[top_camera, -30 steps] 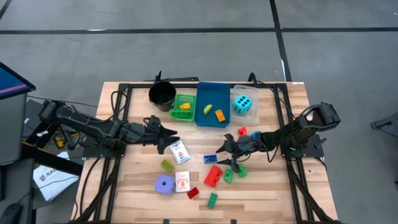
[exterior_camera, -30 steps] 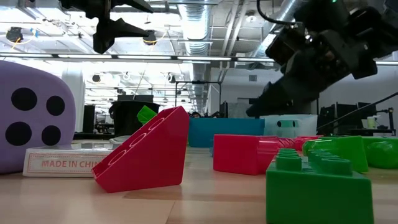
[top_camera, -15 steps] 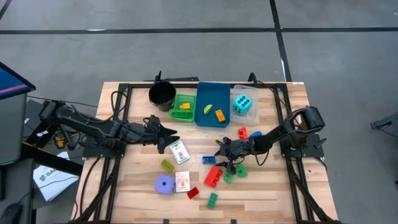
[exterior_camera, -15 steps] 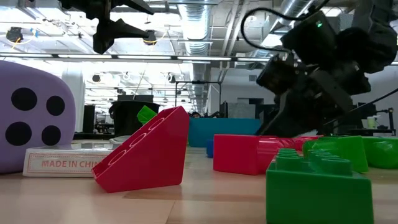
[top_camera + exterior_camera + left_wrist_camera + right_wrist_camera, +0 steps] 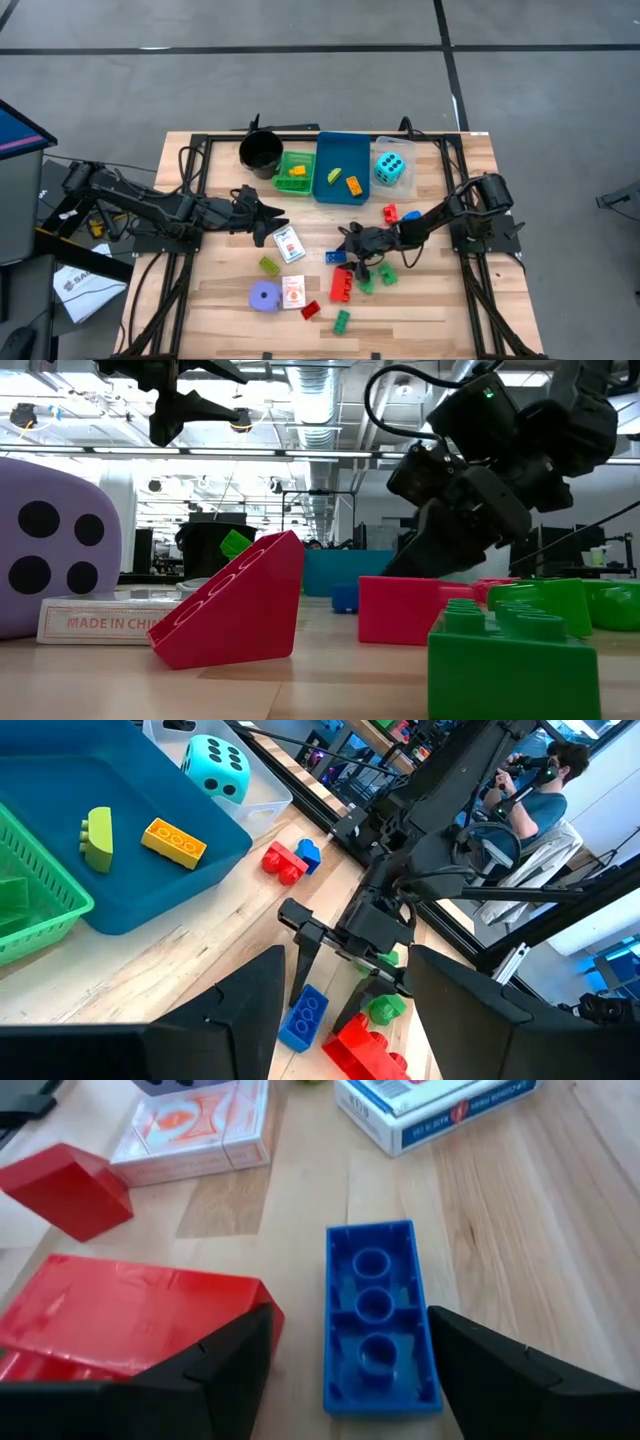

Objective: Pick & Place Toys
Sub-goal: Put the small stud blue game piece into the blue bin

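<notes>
Right between the open fingers of the right gripper (image 5: 347, 249): a small blue brick (image 5: 380, 1316), lying upside down on the table (image 5: 440, 300). Not squeezed yet, nothing held, fingers one on each side and apart from it. Just beside that gripper, a big red brick (image 5: 130, 1320). A bit farther ahead, a red wedge (image 5: 66, 1188), an orange card pack (image 5: 195, 1132) and a blue card pack (image 5: 430, 1110).

Off to the other side, well apart: the left gripper (image 5: 272, 216), hanging above the table, fingers open too, holding nothing, just waiting.

Already put away, by the look of it: a yellow brick and a green bit in the green tray (image 5: 283, 172), a green piece and an orange brick (image 5: 174, 838) in the blue tray (image 5: 322, 190), a cyan die (image 5: 390, 168) in the clear tray (image 5: 407, 178).

Not done yet, and quite a lot of it: purple die (image 5: 264, 295), both card packs, red, green and blue bricks near the right gripper, an olive brick (image 5: 269, 265), a small red and blue pair (image 5: 389, 212) close to the trays. Maybe a third finished, as a guess. Next, most likely: close on the blue brick and carry it over to a tray.
</notes>
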Motion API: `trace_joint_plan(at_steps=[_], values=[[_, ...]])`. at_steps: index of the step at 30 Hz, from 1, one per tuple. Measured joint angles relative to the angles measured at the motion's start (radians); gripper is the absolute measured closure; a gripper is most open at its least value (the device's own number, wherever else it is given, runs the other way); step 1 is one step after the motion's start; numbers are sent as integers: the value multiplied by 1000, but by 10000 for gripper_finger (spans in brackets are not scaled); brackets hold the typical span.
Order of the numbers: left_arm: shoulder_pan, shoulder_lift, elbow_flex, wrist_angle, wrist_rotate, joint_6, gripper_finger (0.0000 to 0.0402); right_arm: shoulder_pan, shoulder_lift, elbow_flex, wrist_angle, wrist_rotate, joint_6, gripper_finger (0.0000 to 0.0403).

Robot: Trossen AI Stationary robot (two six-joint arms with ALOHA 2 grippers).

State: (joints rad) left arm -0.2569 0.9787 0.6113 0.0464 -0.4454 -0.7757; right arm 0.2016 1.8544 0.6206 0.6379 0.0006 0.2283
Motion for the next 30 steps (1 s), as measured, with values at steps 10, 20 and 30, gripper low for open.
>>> trace_joint_plan(at_steps=[10, 20, 30], values=[[0, 0, 0, -2, -2, 0, 198, -2, -1, 33, -113, 0, 18, 247], [0, 0, 0, -5, -21, 0, 198, -2, -8, 36, -135, -30, 140, 267], [0, 0, 0, -22, -22, 10, 198, -1, -140, 31, -151, -52, 203, 266]])
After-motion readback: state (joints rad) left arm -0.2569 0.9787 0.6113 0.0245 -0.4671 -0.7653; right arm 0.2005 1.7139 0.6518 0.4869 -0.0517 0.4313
